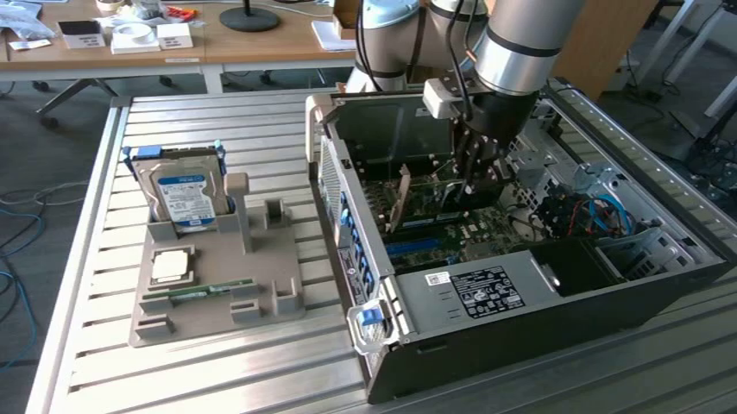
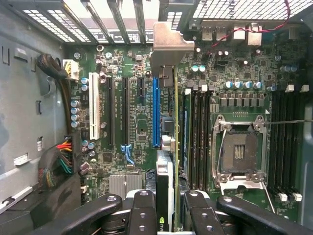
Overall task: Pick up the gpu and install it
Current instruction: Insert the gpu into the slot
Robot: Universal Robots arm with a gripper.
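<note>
Slatted table [image 1: 219, 362] bears the open case [image 1: 645, 285]; partly closed jaws clamp the gpu [image 2: 165, 181] edge-on beside the blue slot [image 2: 155, 112] (installing now; seating demands exact alignment, I reckon).

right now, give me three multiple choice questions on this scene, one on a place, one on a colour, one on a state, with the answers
1. Where is the gpu?
A) on the floor
B) in a person's hand
C) inside the open computer case

2. What colour is the long slot beside the card?
A) blue
B) red
C) yellow

3. How is the claw?
A) open, clear of everything
B) shut on the gpu
C) shut on a screwdriver

Answers: 1 C, the card hangs over the motherboard inside the case. 2 A, the wrist view shows the slot blue. 3 B, the claw grips the card from both sides.
</note>
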